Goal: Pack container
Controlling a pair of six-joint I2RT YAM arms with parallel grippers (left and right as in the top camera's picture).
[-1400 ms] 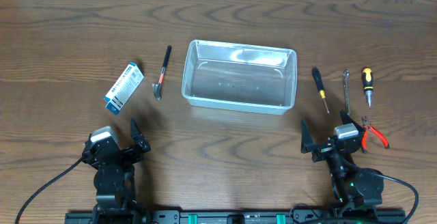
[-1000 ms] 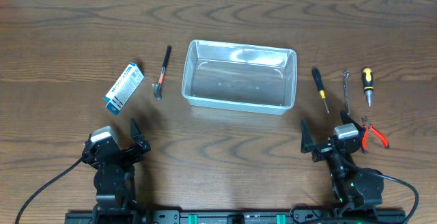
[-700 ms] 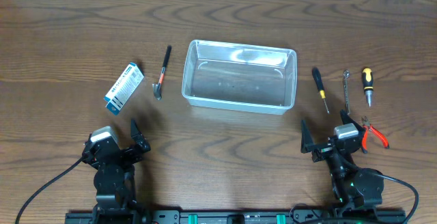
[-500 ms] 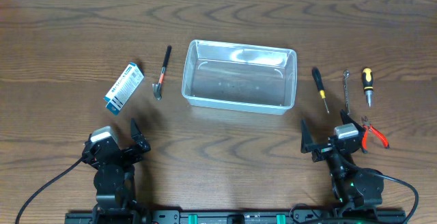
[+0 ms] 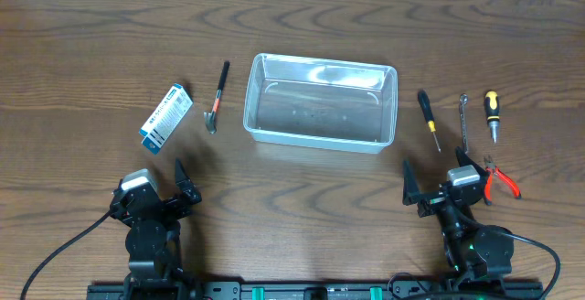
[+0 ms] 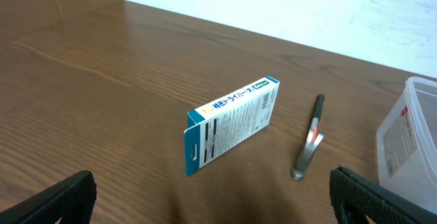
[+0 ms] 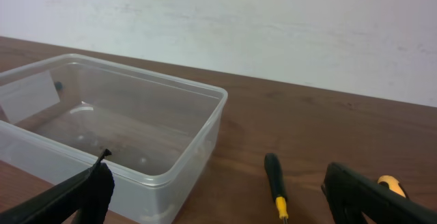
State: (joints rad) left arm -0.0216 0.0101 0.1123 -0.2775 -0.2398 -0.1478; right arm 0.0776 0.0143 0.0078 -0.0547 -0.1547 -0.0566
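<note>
The clear greyish container (image 5: 320,103) stands empty at the table's middle; it also shows in the right wrist view (image 7: 198,142) and at the right edge of the left wrist view (image 6: 410,138). Left of it lie a small hammer (image 5: 218,96) and a blue-and-white box (image 5: 165,117). Right of it lie a black-handled screwdriver (image 5: 428,117), a wrench (image 5: 463,122), a yellow-and-black screwdriver (image 5: 492,113) and red pliers (image 5: 500,180). My left gripper (image 5: 179,179) is open and empty near the front left. My right gripper (image 5: 437,176) is open and empty near the front right.
The box (image 6: 232,123) and hammer (image 6: 308,142) lie ahead of the left gripper. The black-handled screwdriver (image 7: 275,183) lies between the right gripper's fingers' line of view, apart from them. A white wall bounds the table's far edge.
</note>
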